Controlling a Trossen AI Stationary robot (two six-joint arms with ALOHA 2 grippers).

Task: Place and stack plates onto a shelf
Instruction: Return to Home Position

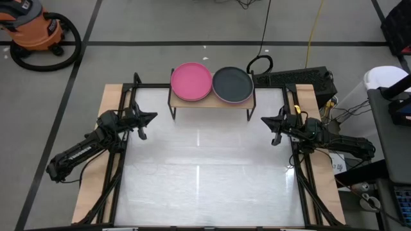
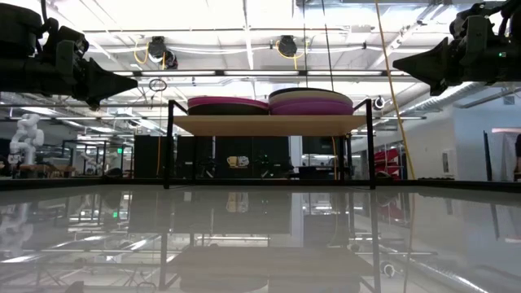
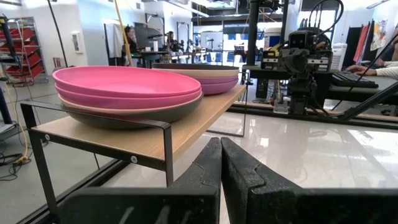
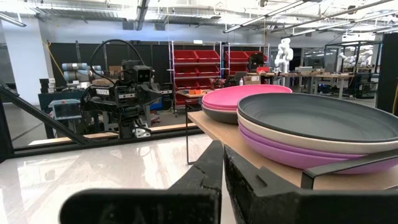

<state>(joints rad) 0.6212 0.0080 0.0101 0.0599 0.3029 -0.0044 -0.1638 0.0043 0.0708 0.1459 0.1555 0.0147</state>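
The wooden shelf (image 1: 192, 106) stands at the counter's (image 1: 205, 167) far edge and carries two stacks side by side. The left stack is topped by a hot pink plate (image 1: 191, 81), the right by a dark grey plate (image 1: 232, 85). The left gripper (image 1: 149, 117) hovers at the counter's left side and the right gripper (image 1: 264, 119) at its right, both with jaws pressed together.

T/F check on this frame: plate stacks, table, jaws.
1. A hot pink plate tops the stack nearer the left arm. True.
2. A green plate tops the other stack. False: a dark grey plate does.
3. No plate lies on the table. True: all plates seen sit on the shelf.
4. Jaws of the right arm hold a plate. False: they are shut and empty.
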